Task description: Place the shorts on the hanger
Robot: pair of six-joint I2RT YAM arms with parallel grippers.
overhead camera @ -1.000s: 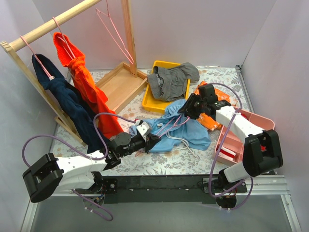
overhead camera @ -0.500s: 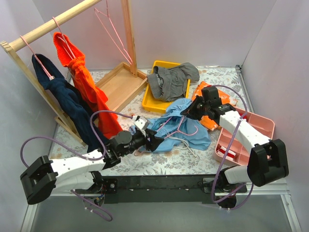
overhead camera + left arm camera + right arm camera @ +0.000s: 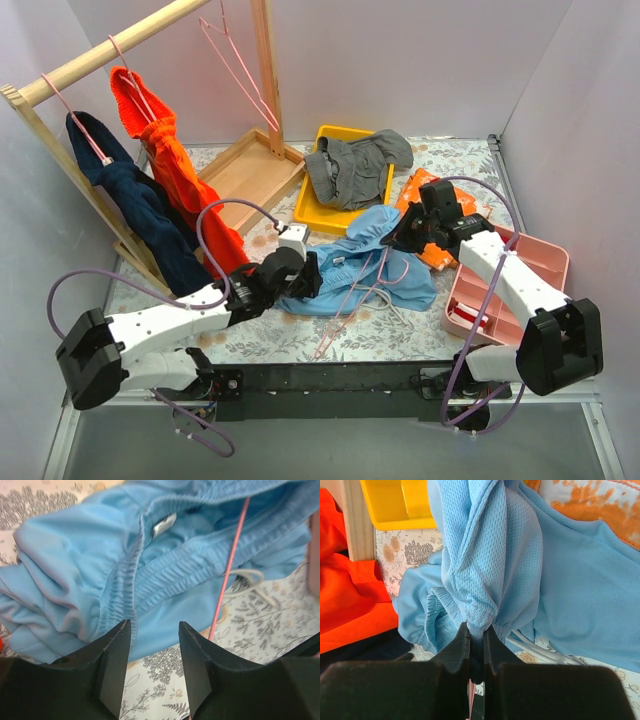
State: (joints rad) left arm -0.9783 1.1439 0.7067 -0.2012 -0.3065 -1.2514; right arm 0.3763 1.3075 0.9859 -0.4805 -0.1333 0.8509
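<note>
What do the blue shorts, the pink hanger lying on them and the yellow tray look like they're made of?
Shorts: soft matte mesh knit, likely synthetic; tiny holes and a gathered waistband show. Hanger: thin stiff pink rod, probably coated wire. Yellow tray: smooth, evenly coloured walls, likely moulded plastic.
</note>
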